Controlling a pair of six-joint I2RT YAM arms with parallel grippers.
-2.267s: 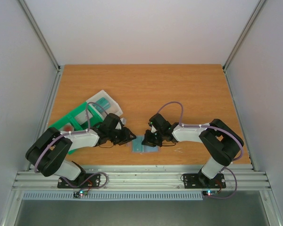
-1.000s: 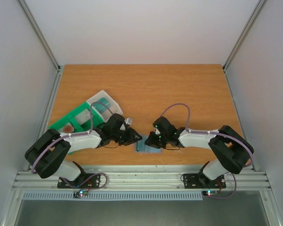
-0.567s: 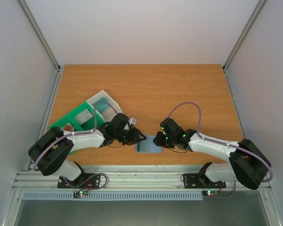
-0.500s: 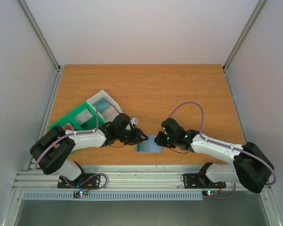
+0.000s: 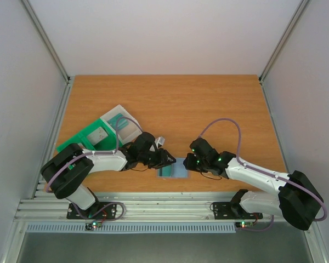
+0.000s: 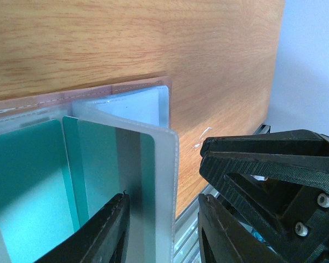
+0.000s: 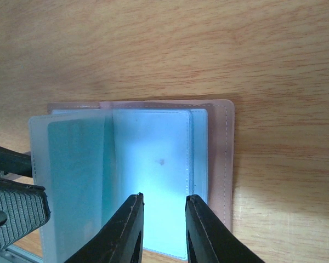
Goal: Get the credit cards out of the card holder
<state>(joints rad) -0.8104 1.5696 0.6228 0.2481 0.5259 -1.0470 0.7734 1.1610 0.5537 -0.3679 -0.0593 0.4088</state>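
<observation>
The card holder point(image 5: 174, 168) lies open near the table's front edge, a pale pinkish-grey cover point(image 7: 225, 159) with clear sleeve pages. Teal credit cards point(image 6: 27, 181) sit in the sleeves. One sleeve page with a card point(image 6: 101, 159) stands lifted. My left gripper point(image 6: 164, 196) is open, its fingers on either side of that page's free edge; in the top view it point(image 5: 165, 160) is at the holder's left side. My right gripper point(image 7: 163, 195) is open just above the right page's light blue card point(image 7: 153, 153), at the holder's right side point(image 5: 189, 163).
A green compartment tray point(image 5: 90, 138) and a clear plastic box point(image 5: 123, 123) lie behind the left arm. The metal rail point(image 5: 164, 207) runs just in front of the holder. The two grippers face each other a finger's width apart point(image 6: 274, 175).
My left gripper has moved right to the holder's left side. My right gripper has shifted right off the holder's middle and risen a little. The holder has shifted slightly right.
</observation>
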